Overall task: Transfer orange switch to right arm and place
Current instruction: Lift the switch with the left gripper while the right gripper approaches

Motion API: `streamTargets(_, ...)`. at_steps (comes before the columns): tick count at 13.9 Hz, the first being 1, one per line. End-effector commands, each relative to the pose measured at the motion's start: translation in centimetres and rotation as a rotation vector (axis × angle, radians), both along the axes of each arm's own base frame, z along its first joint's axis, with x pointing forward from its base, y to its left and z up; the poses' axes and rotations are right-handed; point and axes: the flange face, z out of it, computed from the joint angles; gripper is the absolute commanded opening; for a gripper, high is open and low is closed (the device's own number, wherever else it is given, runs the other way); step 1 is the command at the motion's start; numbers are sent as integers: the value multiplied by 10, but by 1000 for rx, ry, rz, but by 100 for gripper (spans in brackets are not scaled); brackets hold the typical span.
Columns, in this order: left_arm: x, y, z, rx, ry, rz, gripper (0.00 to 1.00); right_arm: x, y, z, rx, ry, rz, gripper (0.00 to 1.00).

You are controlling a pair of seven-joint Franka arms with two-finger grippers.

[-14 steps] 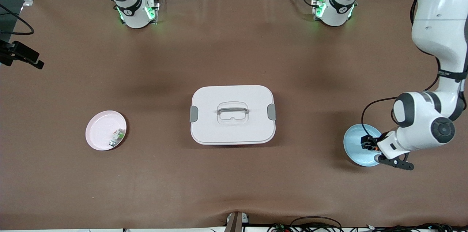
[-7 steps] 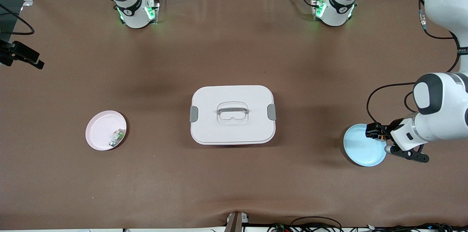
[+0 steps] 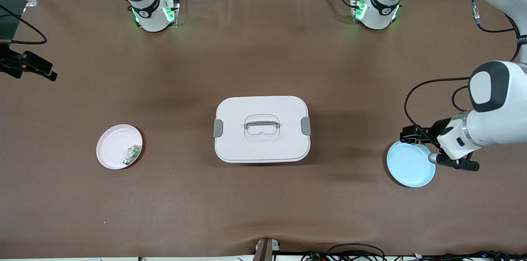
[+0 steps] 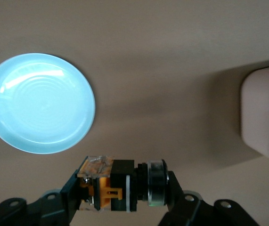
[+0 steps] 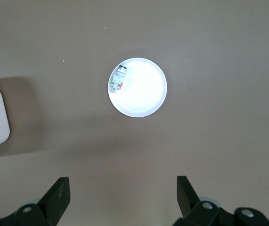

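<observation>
Since a second ago, the left arm has lifted off the pale blue plate (image 3: 411, 165) and drawn back toward its own end of the desk (image 3: 263, 59), and the plate now lies bare. Its left pincer (image 3: 408, 136) hangs over the plate's rim, pinching the orange switch (image 4: 120, 185) between its fingers, the round button end against one of them.

The right pincer (image 5: 122, 197) is spread wide and waits high over the desk, short of the pink plate (image 3: 112, 145), where a small green-and-white part (image 3: 131, 154) lies by the rim. The white lidded box (image 3: 262, 128) sits mid-desk between the two plates.

As I see it, the step now is carrying the switch toward the middle for the handover. To do it well, the left arm should keep its height over the box, and present the switch with a free side facing the right arm. The switch is fairly long, so the right pincer needs to close on the exposed part squarely before the left lets go.
</observation>
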Motion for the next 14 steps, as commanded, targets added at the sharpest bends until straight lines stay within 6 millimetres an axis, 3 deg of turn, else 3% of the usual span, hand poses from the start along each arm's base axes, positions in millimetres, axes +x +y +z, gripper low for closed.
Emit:
streamTargets(1,-18,-35,28,-24,36,40,4,10,9,0,-20,-15,13,100)
streamTargets(7,-47,-129,60,-43,132,209,5,21,40,-6,-31,-47,70,100)
streamTargets(14,-78,-210,76,-67,292,461,6,10,107,-12,-47,13,131,100)
